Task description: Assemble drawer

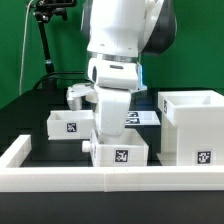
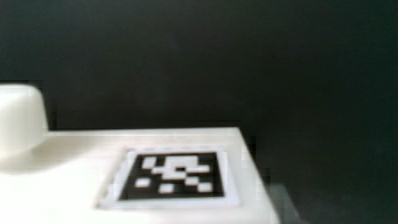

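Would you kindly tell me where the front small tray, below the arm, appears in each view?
Exterior view: the front tray sits low centre, just behind the border wall, below the arm.
Wrist view: a white tagged surface, probably this tray, beside a white finger.
Shared landmark: its square tag.

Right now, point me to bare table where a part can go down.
Free: the black table between the rear tray and the border wall, on the exterior view's left. Crowded: the middle, where the gripper hangs at the front tray, with the housing close beside it.
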You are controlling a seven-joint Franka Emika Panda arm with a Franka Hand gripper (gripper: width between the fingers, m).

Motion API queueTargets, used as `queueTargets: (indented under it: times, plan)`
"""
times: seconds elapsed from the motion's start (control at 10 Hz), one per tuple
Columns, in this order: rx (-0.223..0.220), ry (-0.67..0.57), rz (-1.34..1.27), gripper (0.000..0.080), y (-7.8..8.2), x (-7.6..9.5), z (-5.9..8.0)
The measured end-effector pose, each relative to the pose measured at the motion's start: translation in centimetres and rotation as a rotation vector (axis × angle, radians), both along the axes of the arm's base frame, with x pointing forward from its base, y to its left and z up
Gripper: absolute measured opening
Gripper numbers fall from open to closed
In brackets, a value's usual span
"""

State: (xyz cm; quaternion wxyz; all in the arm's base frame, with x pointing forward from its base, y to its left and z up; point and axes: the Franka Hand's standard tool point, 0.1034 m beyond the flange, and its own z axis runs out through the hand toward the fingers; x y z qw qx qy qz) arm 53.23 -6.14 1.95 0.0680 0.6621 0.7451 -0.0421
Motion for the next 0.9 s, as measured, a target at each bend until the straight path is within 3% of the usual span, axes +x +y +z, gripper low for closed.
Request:
queueTargets:
  times: [0.1,0.3,0.5,0.7,0.9]
  plan:
    - [0.000,0.001,-0.001,0.0042,0.1,0.0,0.0]
    - [0.008,0.016,-0.002,0.0042,-1.3,0.0,0.2]
    - [0.012,0.016,-0.016,0.0042,-0.2,0.1,0.1]
    - [0.015,0.018,-0.026,0.0042,-0.3,0.0,0.0]
    - [0.035,0.044,-0.013,0.0042,-1.6,-0.1,0.1]
